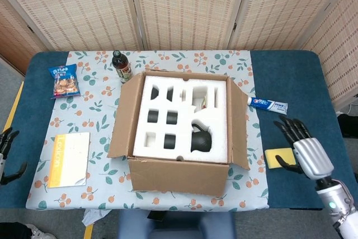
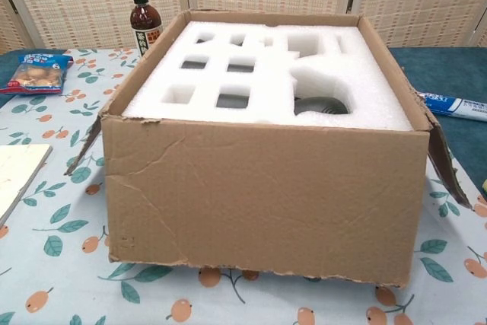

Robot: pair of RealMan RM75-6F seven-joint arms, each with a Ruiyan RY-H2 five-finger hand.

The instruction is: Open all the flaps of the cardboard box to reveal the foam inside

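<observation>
The cardboard box (image 1: 179, 174) stands mid-table with its flaps folded outward. Its left flap (image 1: 122, 117) and right flap (image 1: 238, 120) slope away, and the front flap (image 2: 259, 188) hangs down over the front wall. White foam (image 1: 184, 110) with several cut-outs fills the top, also seen close up as foam (image 2: 335, 100). A black object (image 1: 200, 139) sits in one cut-out. My right hand (image 1: 302, 150) hovers off to the box's right, fingers spread and holding nothing. My left hand (image 1: 5, 152) shows only partly at the far left edge, fingers apart and empty.
A yellow sponge (image 1: 278, 157) lies just left of my right hand. A toothpaste tube (image 1: 267, 104) lies right of the box, a dark bottle (image 1: 121, 66) behind its left corner. A snack bag (image 1: 64, 80) and a booklet (image 1: 69, 158) lie to the left.
</observation>
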